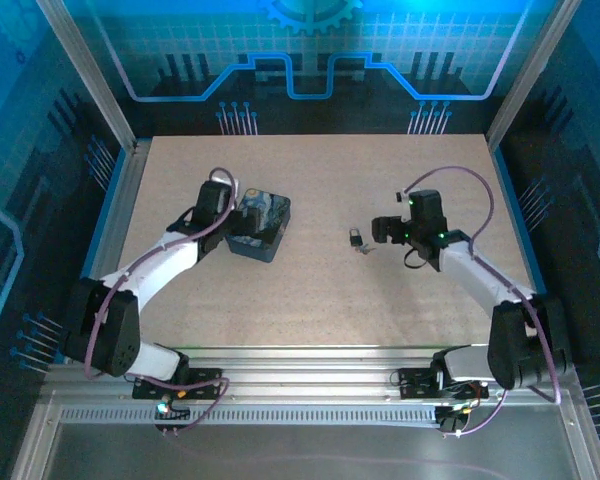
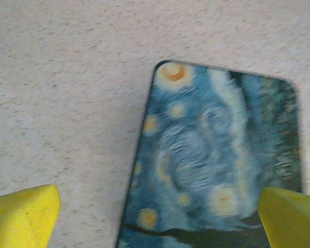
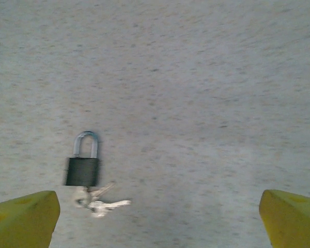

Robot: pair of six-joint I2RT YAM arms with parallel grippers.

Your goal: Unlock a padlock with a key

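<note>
We see the padlock [image 3: 82, 168] lying flat on the bench [image 1: 380, 320], right of centre, with the key [image 3: 106, 202] at its base; we cannot tell whether it is inserted. Our right gripper [image 3: 159, 219] hangs just short of them, fingers spread wide and holding nothing. Our left gripper [image 2: 157, 214], spread just as wide and empty, hangs over the blue swirl-patterned box [image 2: 217, 155].

Your top camera sits high behind the near edge, looking down over the whole table [image 1: 380, 300]. Your left wrist camera faces down, close over the blue swirl box [image 2: 217, 155]. Your right wrist camera looks down from close by onto the padlock [image 3: 82, 170]. Both spots lie within the top view.
</note>
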